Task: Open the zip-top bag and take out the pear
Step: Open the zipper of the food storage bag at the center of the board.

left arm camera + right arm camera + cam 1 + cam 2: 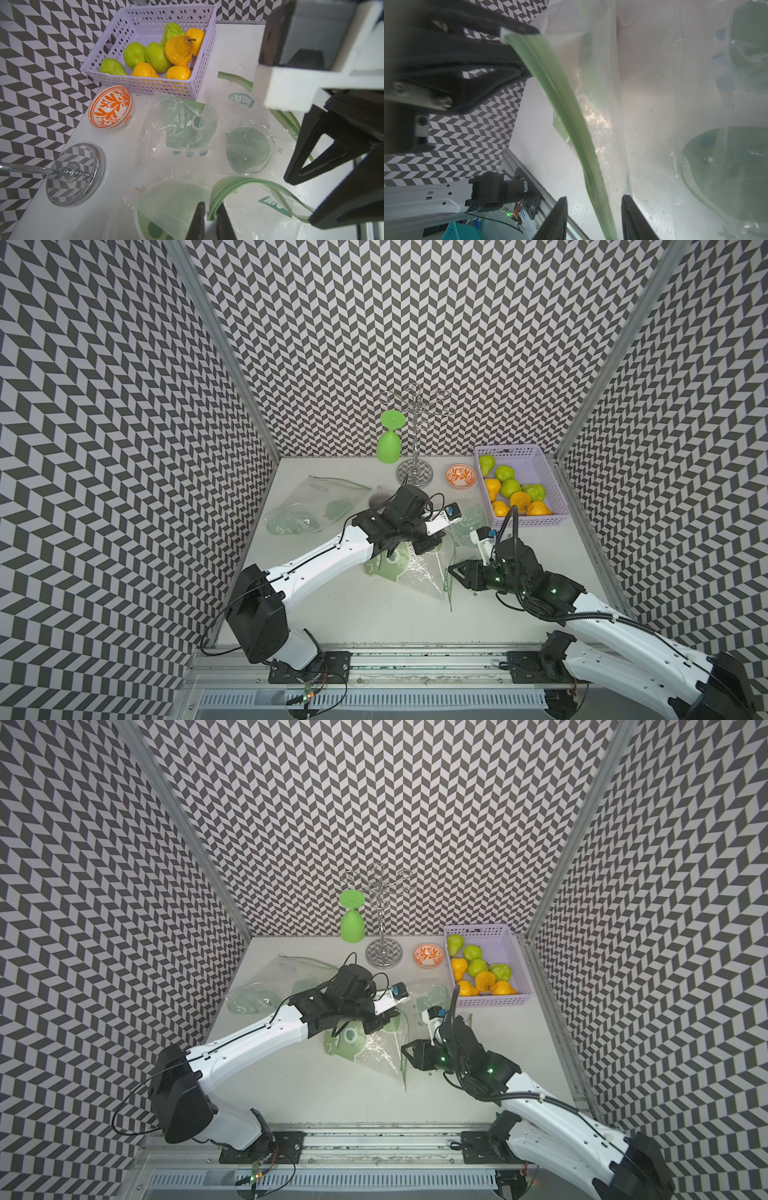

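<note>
The clear zip-top bag [419,572] [374,1048] with green print lies mid-table, partly under my left arm. Its green zip strip [220,189] [564,104] arches up off the table. My left gripper [209,204] [432,545] is shut on one end of that strip. My right gripper [593,197] [451,570] stands open near the strip's other end; the strip runs between its fingers without being pinched. In the left wrist view the right gripper [299,201] straddles the strip the same way. The pear is hidden; I cannot make it out inside the bag.
A lavender basket [540,456] of green and yellow fruit stands back right, with an orange-patterned bowl [460,476] beside it. A chrome rack [414,475] holding an upside-down green goblet [389,448] stands at the back. Two other clear bags [307,506] [471,514] lie flat.
</note>
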`<state>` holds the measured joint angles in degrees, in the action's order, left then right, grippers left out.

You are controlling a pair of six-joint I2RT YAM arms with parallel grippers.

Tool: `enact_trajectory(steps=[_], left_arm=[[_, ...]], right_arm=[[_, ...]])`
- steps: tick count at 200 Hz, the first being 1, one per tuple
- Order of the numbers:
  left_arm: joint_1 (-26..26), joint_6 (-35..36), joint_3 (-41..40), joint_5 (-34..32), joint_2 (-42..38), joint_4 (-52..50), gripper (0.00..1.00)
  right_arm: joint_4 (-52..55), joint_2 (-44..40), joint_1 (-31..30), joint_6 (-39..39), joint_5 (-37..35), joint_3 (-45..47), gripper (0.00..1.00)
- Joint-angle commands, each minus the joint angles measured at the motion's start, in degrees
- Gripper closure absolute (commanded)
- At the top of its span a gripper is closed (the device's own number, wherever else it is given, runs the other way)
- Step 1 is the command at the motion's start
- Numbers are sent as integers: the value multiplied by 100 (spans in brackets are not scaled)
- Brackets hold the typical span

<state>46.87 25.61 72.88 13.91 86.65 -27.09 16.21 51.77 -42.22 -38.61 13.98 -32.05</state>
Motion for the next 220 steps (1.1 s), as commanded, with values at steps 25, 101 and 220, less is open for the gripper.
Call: enact_trajectory(steps=[25,101,220], left_arm=[[50,-40,204,125,87,30,93],[16,-134,371,240,42,-68,87],[206,-4391,-2928,1352,-2611,2652,42]], right_arm=[[-332,192,-50,-91,-315,74,67],[-273,387,-50,-97,-441,4,100],[-1048,-24,-65,-377,541,258,100]])
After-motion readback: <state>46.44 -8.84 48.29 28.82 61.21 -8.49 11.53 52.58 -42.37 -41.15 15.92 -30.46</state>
